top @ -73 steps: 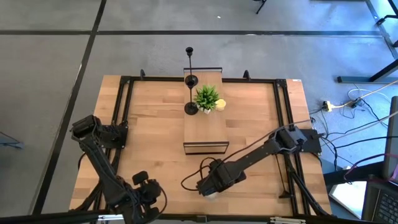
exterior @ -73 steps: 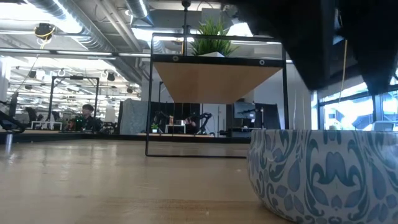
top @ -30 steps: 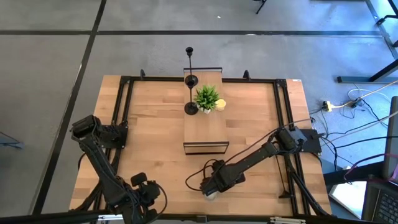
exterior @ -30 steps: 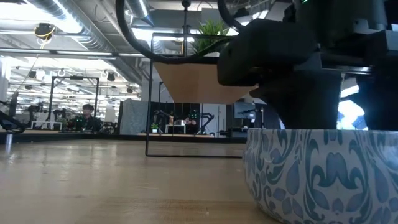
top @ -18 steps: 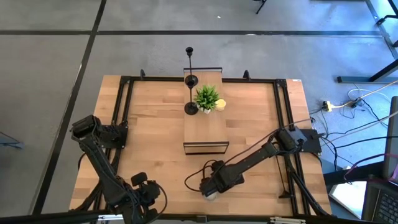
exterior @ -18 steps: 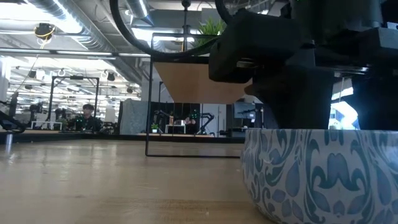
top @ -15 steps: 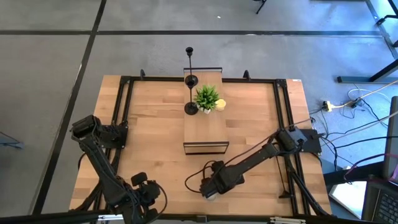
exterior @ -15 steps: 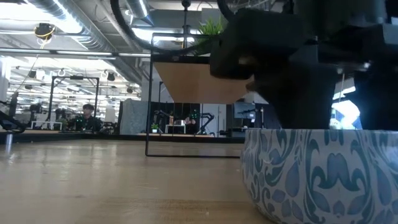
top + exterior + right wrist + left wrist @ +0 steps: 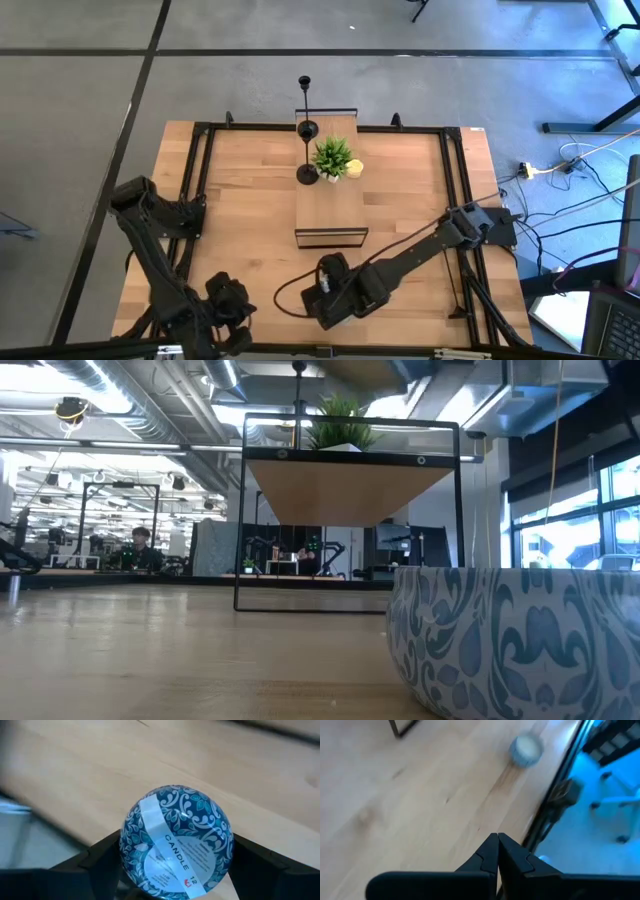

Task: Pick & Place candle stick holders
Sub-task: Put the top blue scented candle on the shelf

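"What can't you make out?"

"From above, the right gripper [image 9: 318, 295], at the table's 6 o'clock, covers whatever is beneath it. In the low view the patterned tin [image 9: 515, 635] runs off the edge at 4 o'clock."

"And the candle stick holder [image 9: 297, 395]?"

"At 12 o'clock, its base is hidden behind the shelf [image 9: 350, 455]. The left wrist view is blurred. There's a round bluish thing [image 9: 525, 748], no detail."

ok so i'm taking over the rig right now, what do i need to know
Left gripper: fingers shut, empty, at the table's near left corner.
Right gripper: near the front edge, fingers part open around the lid of a blue patterned candle tin. The open tin sits on the table.
The candle stick holder: just one stands on the raised shelf, beside the green plant. Neither gripper touches it.
Left to do: probably set the lid down, then handle the holder.
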